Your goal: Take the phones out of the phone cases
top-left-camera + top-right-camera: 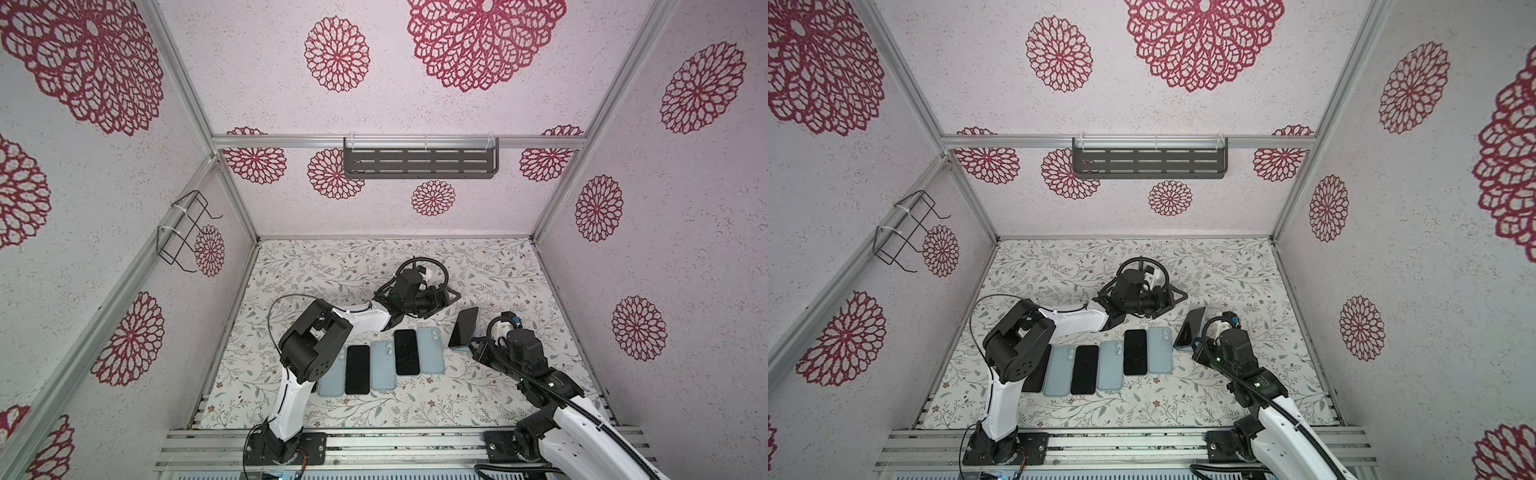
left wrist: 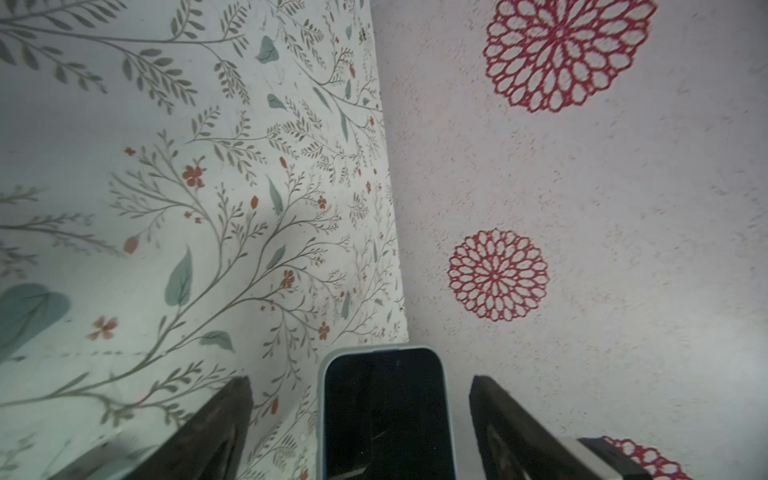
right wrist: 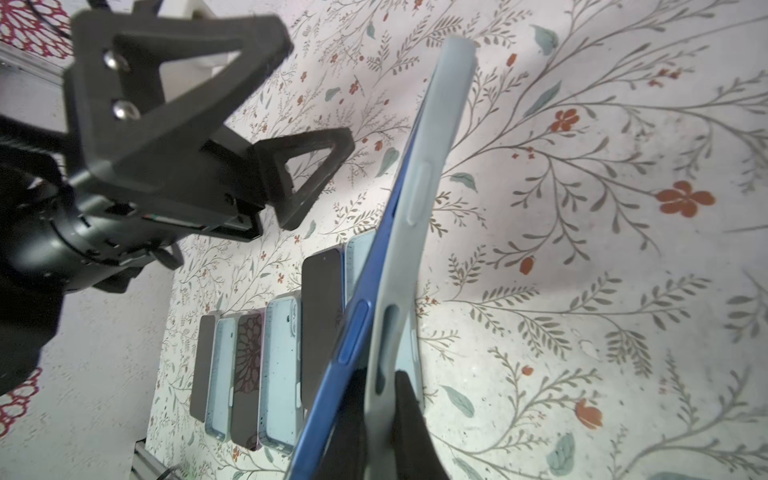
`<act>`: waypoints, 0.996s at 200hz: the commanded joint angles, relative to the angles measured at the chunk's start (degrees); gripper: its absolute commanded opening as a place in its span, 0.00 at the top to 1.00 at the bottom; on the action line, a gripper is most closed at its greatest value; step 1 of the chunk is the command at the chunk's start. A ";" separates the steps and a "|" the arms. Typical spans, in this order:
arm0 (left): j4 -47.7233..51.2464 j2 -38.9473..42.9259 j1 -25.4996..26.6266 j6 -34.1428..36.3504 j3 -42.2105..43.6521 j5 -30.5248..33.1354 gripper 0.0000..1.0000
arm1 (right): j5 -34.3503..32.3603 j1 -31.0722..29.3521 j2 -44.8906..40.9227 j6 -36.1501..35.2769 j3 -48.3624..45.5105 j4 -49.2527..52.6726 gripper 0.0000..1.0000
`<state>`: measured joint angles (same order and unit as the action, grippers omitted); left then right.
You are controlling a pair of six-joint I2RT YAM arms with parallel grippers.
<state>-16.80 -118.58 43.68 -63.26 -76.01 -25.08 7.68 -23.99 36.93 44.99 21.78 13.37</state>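
At about three o'clock from the middle of the floral-printed counter (image 1: 332, 270) in both top views, you have the pale grey-blue, matte, soft-looking phone case (image 3: 419, 199) held up on end and tilted. The slim blue-edged, black-screened phone (image 1: 463, 332) is only partly in it. In the right wrist view the phone's blue edge stands clear of the case wall at the end nearest the right gripper (image 3: 380, 395), while the far end sits inside the rim.

That gripper's jaws are closed on the case's near end. One dark finger seems to lie between phone and case, but the tips are cut off by the frame, so you cannot be sure.

Your left gripper (image 2: 360, 382) sits at eleven o'clock of the phone. Its jaws are spread wide to either side of the phone's rounded upper end and do not touch it.

From the counter's middle toward seven o'clock, pale blue shells (image 1: 430, 350) with camera cut-outs alternate with glossy black slabs (image 1: 406, 352), edge to edge. Whether those shells hold anything is not clear. The left arm's elbow covers the row's far end, where one more dark slab (image 1: 1038, 374) only half shows.

A dark slotted metal shelf (image 1: 419, 162) hangs at twelve o'clock. A black wire basket (image 1: 183, 232) hangs at ten.
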 commanded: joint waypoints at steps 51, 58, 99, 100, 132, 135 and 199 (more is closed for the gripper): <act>13.90 15.31 6.41 32.60 6.17 3.07 0.16 | 6.20 5.48 1.85 -2.45 -0.15 -6.50 1.00; 15.27 15.47 6.96 34.96 6.16 2.42 0.16 | 6.78 5.76 1.80 -2.45 -0.33 -6.73 1.00; 23.09 14.23 11.02 47.70 3.36 2.01 0.22 | 10.24 7.43 1.70 -1.65 -1.38 -7.97 1.00; 23.06 14.16 11.05 47.84 3.38 2.03 0.22 | 10.29 7.45 1.63 -1.65 -1.43 -8.03 1.00; 23.79 12.55 11.57 49.91 2.53 3.96 0.26 | 11.98 8.16 2.16 -1.23 -1.68 -8.87 1.00; 23.70 12.51 11.72 50.11 2.53 3.97 0.26 | 12.00 8.17 2.25 -1.20 -1.73 -8.97 1.00; 24.38 9.51 13.96 53.15 0.95 9.09 0.29 | 13.74 8.34 3.10 0.08 -2.33 -10.99 1.00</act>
<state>6.83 -107.70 56.34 -13.28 -73.93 -19.00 19.51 -15.99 40.21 44.58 19.05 8.05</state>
